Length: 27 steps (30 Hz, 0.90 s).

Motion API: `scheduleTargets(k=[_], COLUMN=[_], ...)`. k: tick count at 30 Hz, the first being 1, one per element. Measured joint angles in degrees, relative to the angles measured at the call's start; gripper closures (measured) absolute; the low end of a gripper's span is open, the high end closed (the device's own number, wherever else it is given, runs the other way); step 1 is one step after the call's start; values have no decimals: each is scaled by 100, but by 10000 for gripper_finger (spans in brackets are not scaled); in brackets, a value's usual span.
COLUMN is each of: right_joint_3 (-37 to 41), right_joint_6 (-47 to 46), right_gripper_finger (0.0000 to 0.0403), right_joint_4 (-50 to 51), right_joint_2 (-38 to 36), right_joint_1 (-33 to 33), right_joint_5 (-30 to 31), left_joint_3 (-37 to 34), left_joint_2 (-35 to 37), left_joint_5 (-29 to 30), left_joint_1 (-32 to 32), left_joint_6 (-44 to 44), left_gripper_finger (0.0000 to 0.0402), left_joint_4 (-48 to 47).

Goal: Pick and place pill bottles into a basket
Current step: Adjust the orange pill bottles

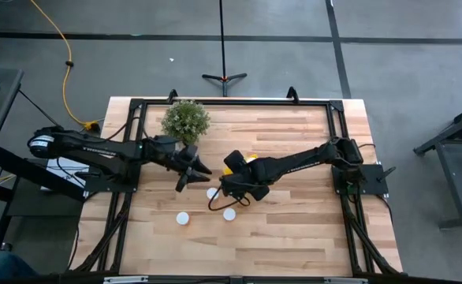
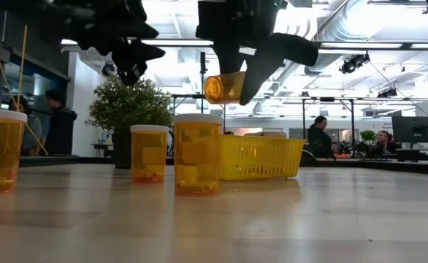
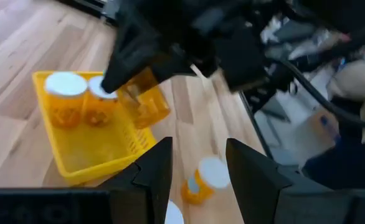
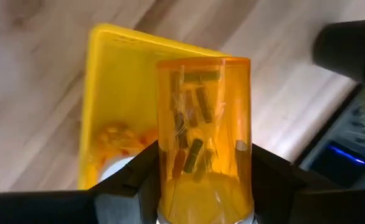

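Observation:
My right gripper (image 1: 235, 187) is shut on one orange pill bottle (image 4: 204, 137) and hangs above the yellow basket (image 4: 117, 81), which stands on the table near the middle. Two white-capped bottles (image 3: 64, 93) stand in the basket. Three more bottles (image 1: 182, 218) (image 1: 213, 193) (image 1: 229, 214) stand upright on the table, nearer than the basket. My left gripper (image 3: 198, 171) is open in the air, left of the basket, with nothing between its fingers. My right gripper pinches the bottle's orange body (image 4: 170, 168) between its two fingers, close to the cap end. The fingers slant down from the table's right, and the bottle lies along them, base away from the wrist. It is tipped nearly level (image 2: 225, 88), clear above the basket.
A bushy green potted plant (image 1: 186, 120) stands at the far left of the table, just behind my left gripper. Black frame rails (image 1: 231, 102) run round the table. Bare wood lies to the right of and nearer than the loose bottles. People sit in the room beyond.

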<state>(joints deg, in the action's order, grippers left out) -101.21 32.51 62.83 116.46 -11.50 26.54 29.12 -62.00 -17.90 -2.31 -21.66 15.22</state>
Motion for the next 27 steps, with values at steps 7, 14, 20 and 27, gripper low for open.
scheduleTargets(k=[7,14,20,27], right_joint_3=[0,0,0,0], right_joint_6=[113,208,455,507], right_gripper_finger=[233,219,233,214], right_joint_4=[15,-38,-238,-234], right_joint_2=[0,0,0,-14], right_joint_1=[-151,-235,-257,-255], right_joint_5=[917,1339,1319,1393], left_joint_3=[-120,-117,189,592], left_joint_2=[-27,-500,-1267,-1726], left_joint_5=[-96,-556,-640,-793], left_joint_1=[-307,-650,-750,-747], left_joint_6=[-36,-401,-560,-408], left_gripper_finger=[218,155,46,12], left_joint_4=[286,510,861,865])
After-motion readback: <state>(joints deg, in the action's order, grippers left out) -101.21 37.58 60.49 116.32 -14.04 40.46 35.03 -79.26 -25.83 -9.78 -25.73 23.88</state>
